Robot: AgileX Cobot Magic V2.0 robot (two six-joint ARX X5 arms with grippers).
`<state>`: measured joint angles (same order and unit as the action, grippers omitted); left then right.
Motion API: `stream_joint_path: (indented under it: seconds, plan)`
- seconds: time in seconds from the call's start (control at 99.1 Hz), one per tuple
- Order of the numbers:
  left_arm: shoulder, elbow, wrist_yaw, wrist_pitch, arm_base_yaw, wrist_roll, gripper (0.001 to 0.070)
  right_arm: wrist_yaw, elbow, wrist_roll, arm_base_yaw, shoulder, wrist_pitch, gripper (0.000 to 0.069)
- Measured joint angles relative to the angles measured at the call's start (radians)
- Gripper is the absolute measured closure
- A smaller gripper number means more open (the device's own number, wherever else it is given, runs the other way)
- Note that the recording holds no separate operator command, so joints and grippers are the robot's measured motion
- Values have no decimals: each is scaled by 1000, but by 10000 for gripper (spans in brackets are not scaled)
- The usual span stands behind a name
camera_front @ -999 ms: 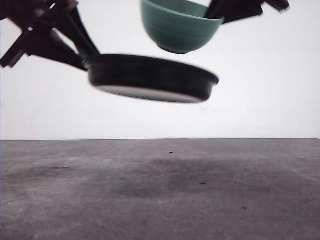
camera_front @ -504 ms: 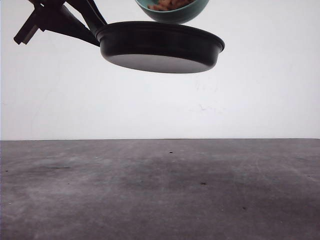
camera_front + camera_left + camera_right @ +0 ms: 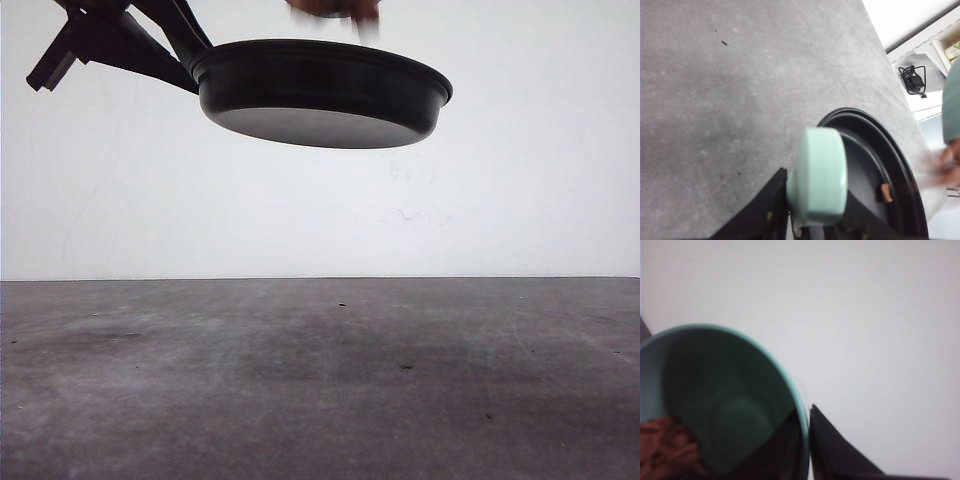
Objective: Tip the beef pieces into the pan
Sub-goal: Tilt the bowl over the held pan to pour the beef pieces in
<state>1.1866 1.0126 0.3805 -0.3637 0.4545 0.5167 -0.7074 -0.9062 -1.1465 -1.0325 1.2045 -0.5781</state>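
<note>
Inspector: Since half a second ago, the teal bowl has risen out of the front view's top edge; a reddish blur of beef pieces (image 3: 333,8) now hangs just above the pan (image 3: 320,92), which has barely shifted and is held well above the bench (image 3: 320,380).

Clerk: And the left wrist view?

Inspector: Left pincer (image 3: 805,220) is clamped on the mint-green handle (image 3: 817,182). One piece (image 3: 884,192) lies inside the pan; more fall as a blur at the rim. Pouring, I judge, is under way, not finished.

Clerk: Right wrist view?

Inspector: Right pincer (image 3: 807,440) is closed on the bowl (image 3: 725,395) rim, one finger inside, one outside. A clump of beef remains at the tilted bowl's low edge.

Clerk: Anything unclear?

Inspector: Most of the pan's floor is hidden, so the count landed cannot be told.
</note>
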Motion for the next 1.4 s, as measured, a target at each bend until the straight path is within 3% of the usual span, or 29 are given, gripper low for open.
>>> stream_joint_path:
  seconds: [0.474, 0.807, 0.969, 1.09, 1.17, 1.402]
  plan:
    - [0, 0, 2, -2, 0, 0, 648, 23, 0, -43, 0, 18, -80, 678]
    - [1, 0, 3, 0, 0, 1, 648, 23, -2, -25, 18, 34, -120, 678]
    - [2, 0, 3, 2, 0, 3, 648, 6, -7, 32, 43, 34, -115, 678]
    - [3, 0, 3, 2, 0, 3, 648, -104, -57, 190, 36, 28, -76, 677]
    - [3, 0, 3, 0, 0, 3, 648, -119, -109, 364, 38, -2, 59, 678]
    - [4, 0, 6, 3, 0, 3, 648, 193, -290, 1032, 211, -77, 629, 678]
